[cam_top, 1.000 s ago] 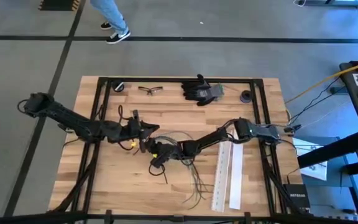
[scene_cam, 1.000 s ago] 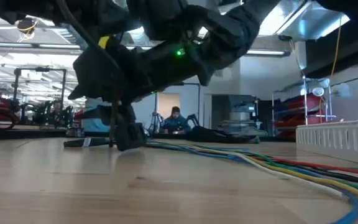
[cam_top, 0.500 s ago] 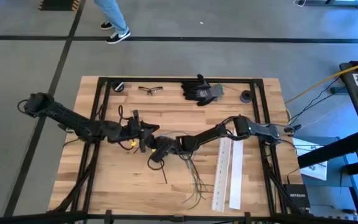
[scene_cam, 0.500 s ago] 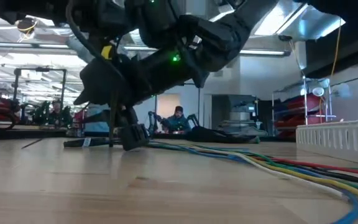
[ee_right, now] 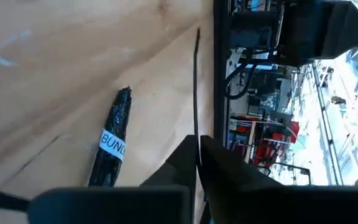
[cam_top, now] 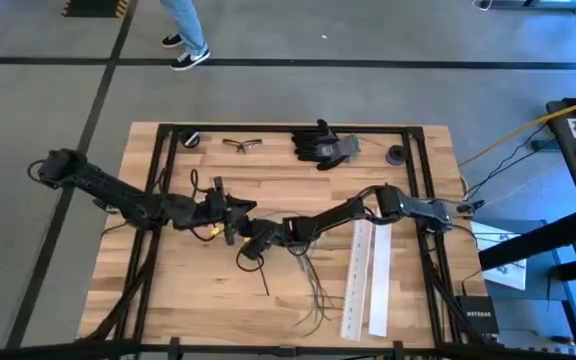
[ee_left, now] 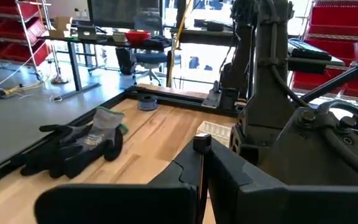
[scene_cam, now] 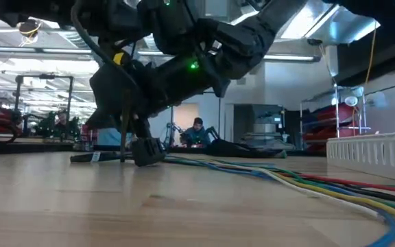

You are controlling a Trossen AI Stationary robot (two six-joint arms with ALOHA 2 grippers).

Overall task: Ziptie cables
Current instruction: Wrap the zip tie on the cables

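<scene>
Left gripper (cam_top: pixel 236 222): mid-table, beside the right one, tips apart; in its wrist view the fingers (ee_left: pixel 185 168) are pressed together with nothing seen between them.
Right gripper (cam_top: pixel 256 238): just beside the left; fingers (ee_right: pixel 185 158) closed on a thin dark strand that runs out ahead of them.
Cables (cam_top: pixel 313 285): loose on the wood, fanning from the grippers toward the near edge, beside the white strips (cam_top: pixel 365 278); not yet bound.
Step, as I judge it: holding the tie in the right gripper alone, its far end free.
To do it well: keep the right pinch firm, move slowly, line up the tips, avoid dragging the cables apart.
Bundle label (ee_right: pixel 112 143): a dark tagged piece lies flat nearby.
</scene>
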